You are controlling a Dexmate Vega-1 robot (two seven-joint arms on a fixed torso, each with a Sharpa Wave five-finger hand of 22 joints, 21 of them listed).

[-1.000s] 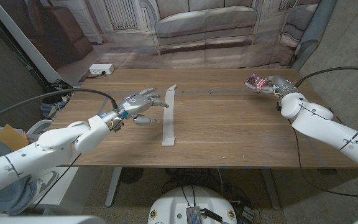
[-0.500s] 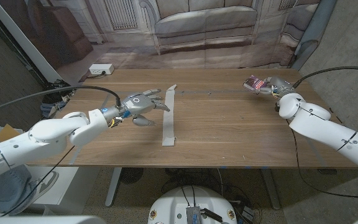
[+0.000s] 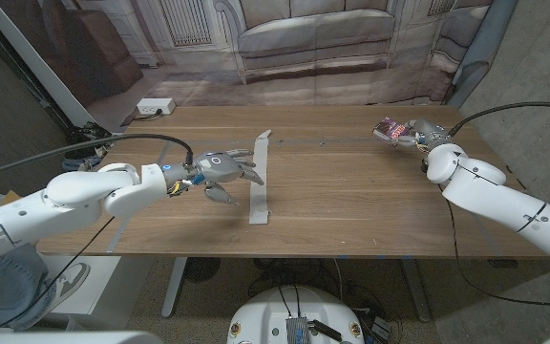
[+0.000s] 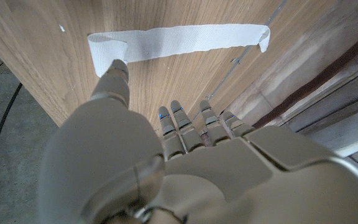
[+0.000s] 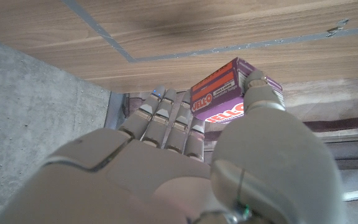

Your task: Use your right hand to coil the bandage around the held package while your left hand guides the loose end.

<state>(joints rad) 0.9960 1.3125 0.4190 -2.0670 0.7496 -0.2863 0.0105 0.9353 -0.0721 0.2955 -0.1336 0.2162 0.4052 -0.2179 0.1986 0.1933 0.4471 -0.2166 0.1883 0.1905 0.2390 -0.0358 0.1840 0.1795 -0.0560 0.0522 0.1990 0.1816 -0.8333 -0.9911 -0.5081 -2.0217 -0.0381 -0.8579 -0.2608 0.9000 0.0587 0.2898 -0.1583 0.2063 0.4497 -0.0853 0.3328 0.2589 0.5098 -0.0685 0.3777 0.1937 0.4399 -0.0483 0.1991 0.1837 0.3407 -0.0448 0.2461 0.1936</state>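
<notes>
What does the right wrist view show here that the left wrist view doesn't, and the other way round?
Right wrist view: the right hand gripping a purple box with JELLO lettering, above the table top. Left wrist view: the left hand, holding nothing, fingers reaching toward a white bandage strip lying flat, one fingertip close to one end of it. Both share the wooden table with a thin line running across it.

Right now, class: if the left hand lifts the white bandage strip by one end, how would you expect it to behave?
The bandage strip lies flat and thin on the wooden table, so it probably droops limply when lifted. Its end curls up in the left wrist view, suggesting soft, light cloth. The left hand may struggle to pinch something so flat; it could slide rather than lift.
</notes>
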